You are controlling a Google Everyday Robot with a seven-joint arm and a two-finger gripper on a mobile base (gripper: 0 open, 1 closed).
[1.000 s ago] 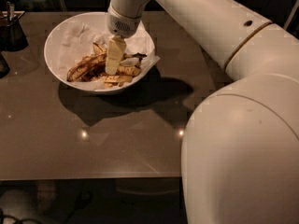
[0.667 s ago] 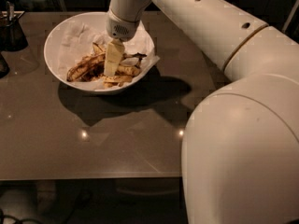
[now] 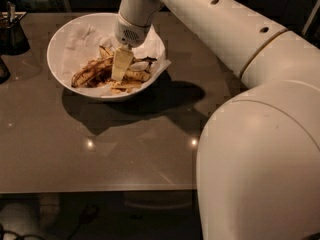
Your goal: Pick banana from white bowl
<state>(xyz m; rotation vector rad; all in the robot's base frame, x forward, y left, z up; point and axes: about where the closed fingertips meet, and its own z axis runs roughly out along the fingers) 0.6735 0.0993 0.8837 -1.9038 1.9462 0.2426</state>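
No legible text, labels, numbers. Jaws down in white bowl (image 3: 53,66).

On one desk (image 3: 100,149) we count one white bowl (image 3: 56,71), holding one long banana (image 3: 91,73) and several shorter pieces (image 3: 134,76) too jumbled to number. One dark container (image 3: 12,31) stands far left, and one pincer (image 3: 121,66) hangs low inside the bowl.

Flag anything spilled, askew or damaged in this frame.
Nothing spilled. The banana in the white bowl is heavily blackened, and the crumpled paper hangs over the bowl's rim on the right. The gripper reaches down into the bowl among the fruit.
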